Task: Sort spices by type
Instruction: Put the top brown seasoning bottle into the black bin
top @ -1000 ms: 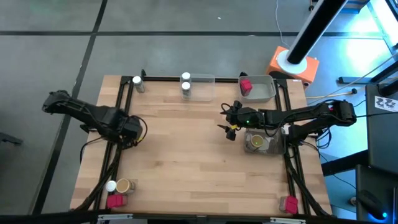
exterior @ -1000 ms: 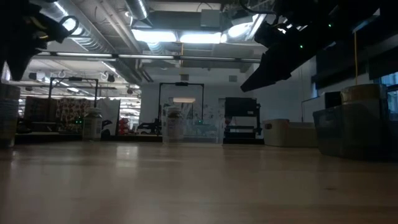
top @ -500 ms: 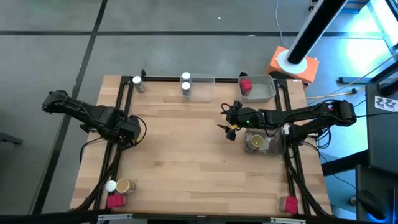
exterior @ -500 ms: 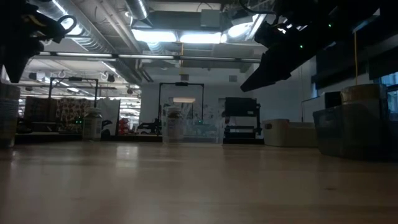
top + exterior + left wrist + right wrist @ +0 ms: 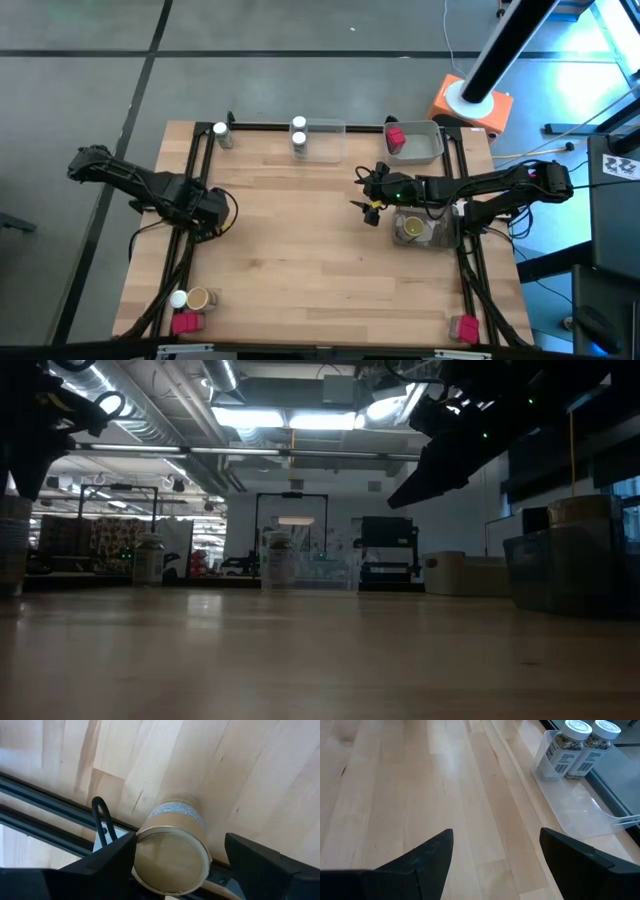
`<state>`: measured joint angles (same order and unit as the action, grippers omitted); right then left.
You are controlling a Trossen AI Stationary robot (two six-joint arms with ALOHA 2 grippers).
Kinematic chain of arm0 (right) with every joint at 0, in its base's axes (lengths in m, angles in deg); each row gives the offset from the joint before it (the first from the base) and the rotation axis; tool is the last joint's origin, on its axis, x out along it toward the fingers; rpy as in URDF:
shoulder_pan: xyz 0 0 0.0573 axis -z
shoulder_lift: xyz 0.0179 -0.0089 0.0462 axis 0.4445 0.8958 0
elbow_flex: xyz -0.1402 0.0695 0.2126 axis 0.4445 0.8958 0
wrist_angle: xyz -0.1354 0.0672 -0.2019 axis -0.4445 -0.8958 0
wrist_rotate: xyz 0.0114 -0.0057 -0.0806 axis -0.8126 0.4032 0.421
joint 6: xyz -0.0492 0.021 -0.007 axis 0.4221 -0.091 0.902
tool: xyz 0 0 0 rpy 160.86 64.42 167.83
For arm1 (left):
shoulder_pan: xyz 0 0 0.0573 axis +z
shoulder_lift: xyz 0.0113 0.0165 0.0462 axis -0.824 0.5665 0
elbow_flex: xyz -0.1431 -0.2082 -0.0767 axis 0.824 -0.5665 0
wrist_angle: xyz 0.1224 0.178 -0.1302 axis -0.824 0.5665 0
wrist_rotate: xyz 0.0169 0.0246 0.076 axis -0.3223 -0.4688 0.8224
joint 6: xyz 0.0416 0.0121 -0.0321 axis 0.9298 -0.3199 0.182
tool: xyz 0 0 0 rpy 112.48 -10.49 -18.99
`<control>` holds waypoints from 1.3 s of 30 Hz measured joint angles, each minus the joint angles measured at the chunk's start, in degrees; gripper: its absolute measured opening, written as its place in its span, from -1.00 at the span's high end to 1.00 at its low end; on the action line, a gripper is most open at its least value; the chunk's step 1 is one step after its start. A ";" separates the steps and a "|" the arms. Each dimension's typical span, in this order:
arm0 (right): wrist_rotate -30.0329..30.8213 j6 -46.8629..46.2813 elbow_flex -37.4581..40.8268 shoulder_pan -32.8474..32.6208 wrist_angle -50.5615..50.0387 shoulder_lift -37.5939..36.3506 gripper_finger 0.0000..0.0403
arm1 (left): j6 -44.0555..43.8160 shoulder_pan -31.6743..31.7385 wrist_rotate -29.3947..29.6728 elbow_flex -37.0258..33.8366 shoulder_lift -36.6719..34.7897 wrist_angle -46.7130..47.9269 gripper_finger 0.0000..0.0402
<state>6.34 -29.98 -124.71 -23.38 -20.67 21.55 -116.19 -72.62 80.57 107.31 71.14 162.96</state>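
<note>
The left gripper (image 5: 212, 209) is over the left side of the wooden counter (image 5: 300, 250), near the black rail; its jaws are open and hold nothing, with a tan round jar (image 5: 172, 852) standing below.

The right gripper (image 5: 368, 191) is over the right middle of the counter; its jaws are wide open and hold nothing. Just beside it is a grey tray (image 5: 432, 235) with a brown round jar (image 5: 411, 229) inside.

At the far edge, a clear tray (image 5: 328, 140) holds two white-lidded jars (image 5: 578, 747), standing upright side by side; another white-lidded jar (image 5: 221, 133) stands alone at the far left corner. A second grey tray (image 5: 425, 148), at the far right, has a red-pink packet (image 5: 395, 136) in it.

At the near left corner sit a white-lidded jar (image 5: 178, 298), a brown jar (image 5: 198, 298) and a red-pink packet (image 5: 184, 322), close together; one more red-pink packet (image 5: 463, 327) sits at the near right corner.
</note>
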 joint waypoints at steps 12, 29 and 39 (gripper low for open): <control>0.00 0.00 0.00 0.00 -0.01 0.00 -0.47 | 0.97 0.02 0.19 0.00 0.37 -0.34 -0.45; 0.00 0.00 0.00 0.00 0.04 0.00 -0.47 | 2.30 0.02 0.46 0.07 0.37 -3.54 -0.45; 0.00 0.02 -0.04 0.00 1.48 0.00 -0.47 | 4.45 0.02 -0.28 3.58 0.07 -4.60 -0.45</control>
<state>6.34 -29.96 -124.76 -23.38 -19.19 21.55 -111.74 -72.59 80.30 110.90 71.21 158.36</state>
